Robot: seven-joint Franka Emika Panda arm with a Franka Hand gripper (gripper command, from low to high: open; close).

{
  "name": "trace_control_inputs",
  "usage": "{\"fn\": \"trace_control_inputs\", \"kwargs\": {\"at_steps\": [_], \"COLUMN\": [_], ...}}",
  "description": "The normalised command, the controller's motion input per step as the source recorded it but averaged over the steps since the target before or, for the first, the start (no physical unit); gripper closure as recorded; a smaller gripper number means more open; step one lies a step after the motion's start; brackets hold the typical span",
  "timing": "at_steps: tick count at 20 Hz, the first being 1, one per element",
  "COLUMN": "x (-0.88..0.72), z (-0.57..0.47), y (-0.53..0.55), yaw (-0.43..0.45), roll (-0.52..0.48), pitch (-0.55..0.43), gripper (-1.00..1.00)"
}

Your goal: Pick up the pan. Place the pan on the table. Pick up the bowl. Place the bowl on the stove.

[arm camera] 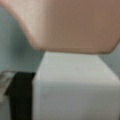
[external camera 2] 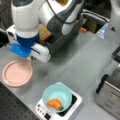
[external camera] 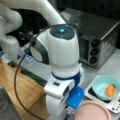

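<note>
The dusty-pink pan (external camera 2: 17,73) is held up above the grey table (external camera 2: 82,57) at a front view's left, and shows at the bottom edge (external camera: 92,111) in a front view. My gripper (external camera 2: 29,57) holds the pan, its fingertips hidden under the white hand. In the wrist view the pan (arm camera: 72,22) fills the top, its white stub handle (arm camera: 75,85) runs down the middle, and one black finger (arm camera: 20,95) stands against the handle's left side. The teal bowl (external camera 2: 58,93) (external camera: 102,86), holding an orange item (external camera 2: 53,103), sits on the white stove (external camera 2: 75,102) (external camera: 113,106).
A large steel toaster oven (external camera: 100,42) (external camera 2: 110,92) stands on the table behind the stove. A light wooden counter (external camera: 20,87) lies beside the arm's base. A black cable (external camera: 16,82) hangs from the arm over the counter.
</note>
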Motion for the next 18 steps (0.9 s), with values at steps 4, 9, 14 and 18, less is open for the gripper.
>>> {"fn": "trace_control_inputs", "kwargs": {"at_steps": [4,9,14,18], "x": [-0.06,-0.08,-0.07,-0.07], "z": [-0.19,-0.13,-0.23,-0.24], "y": [-0.05,-0.02,0.02,0.05], "yaw": [-0.072,-0.105,-0.116,-0.108], "roll": [0.044,0.026,-0.002,-0.005], "pitch": [-0.147,-0.175,-0.197,-0.195], "gripper": [1.0,1.0,1.0,1.0]}}
